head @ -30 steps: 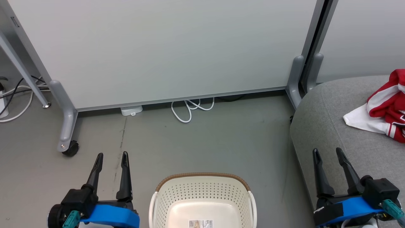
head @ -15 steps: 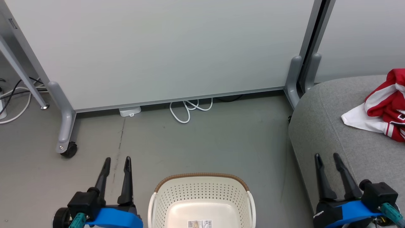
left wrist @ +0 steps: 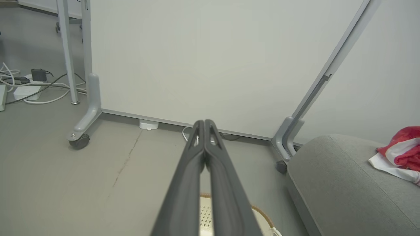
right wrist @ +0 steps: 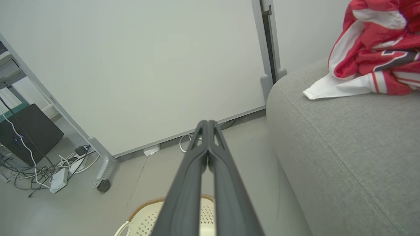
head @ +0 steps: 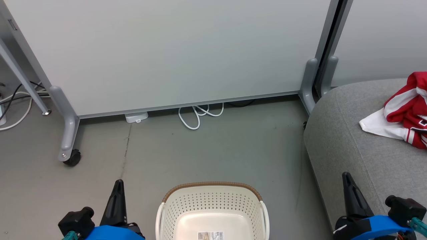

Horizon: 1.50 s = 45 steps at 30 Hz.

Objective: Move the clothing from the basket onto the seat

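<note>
Left gripper (head: 118,183), fingers pressed together, hangs over the floor (head: 200,150) just beside the basket (head: 213,185). Right gripper (head: 347,176), also closed tight, sits at the seat (head: 343,133) edge. Clothing (head: 402,111) lies heaped on the seat, far right.

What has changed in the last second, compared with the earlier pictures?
Both the left gripper and the right gripper closed on nothing and drew back toward the head view's bottom edge. The basket stayed put; the clothing stayed on the seat.
</note>
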{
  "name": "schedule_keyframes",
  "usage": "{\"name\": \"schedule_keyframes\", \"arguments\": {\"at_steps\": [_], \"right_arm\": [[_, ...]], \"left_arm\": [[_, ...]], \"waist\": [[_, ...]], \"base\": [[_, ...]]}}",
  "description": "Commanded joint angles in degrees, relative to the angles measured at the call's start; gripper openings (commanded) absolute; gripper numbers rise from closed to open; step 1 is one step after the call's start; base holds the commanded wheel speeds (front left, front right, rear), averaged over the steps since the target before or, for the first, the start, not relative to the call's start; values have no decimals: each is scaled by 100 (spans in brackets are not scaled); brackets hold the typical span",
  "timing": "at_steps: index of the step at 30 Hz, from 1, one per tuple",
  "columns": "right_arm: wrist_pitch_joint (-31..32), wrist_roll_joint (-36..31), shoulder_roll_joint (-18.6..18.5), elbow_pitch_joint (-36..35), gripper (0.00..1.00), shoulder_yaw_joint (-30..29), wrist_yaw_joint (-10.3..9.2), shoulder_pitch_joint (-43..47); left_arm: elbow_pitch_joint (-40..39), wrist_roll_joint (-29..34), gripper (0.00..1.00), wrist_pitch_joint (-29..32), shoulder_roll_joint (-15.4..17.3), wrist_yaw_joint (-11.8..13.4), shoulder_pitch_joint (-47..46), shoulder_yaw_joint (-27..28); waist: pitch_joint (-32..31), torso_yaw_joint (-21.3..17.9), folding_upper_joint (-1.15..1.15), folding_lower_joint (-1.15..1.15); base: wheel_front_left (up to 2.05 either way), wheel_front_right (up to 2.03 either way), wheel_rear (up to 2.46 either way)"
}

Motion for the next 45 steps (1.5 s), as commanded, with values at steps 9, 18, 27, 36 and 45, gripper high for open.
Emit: {"name": "schedule_keyframes", "arguments": {"at_steps": [9, 18, 27, 36, 45], "right_arm": [[259, 1064, -16, -125, 0, -61, 1, -194], [465, 1864, -18, -140, 0, -98, 1, -248], [653, 2587, -19, -152, 0, -134, 1, -292], [824, 3244, -20, -160, 0, -167, 2, -339], [983, 3851, -21, -170, 0, -197, 2, -376]], "left_arm": [[-115, -1077, 0, 236, 46, -10, -262, 133], [-144, -1887, 0, 430, 60, -14, -330, 219], [-167, -2614, 0, 613, 70, -18, -384, 302], [-186, -3275, 0, 777, 77, -22, -444, 384], [-201, -3875, 0, 932, 80, -26, -490, 455]], "waist": [[7, -15, 0, 0], [14, -29, 0, 0], [21, -44, 0, 0], [27, -58, 0, 0], [34, -72, 0, 0]], "base": [[0, 0, 0], [0, 0, 0], [0, 0, 0], [0, 0, 0], [0, 0, 0]]}}
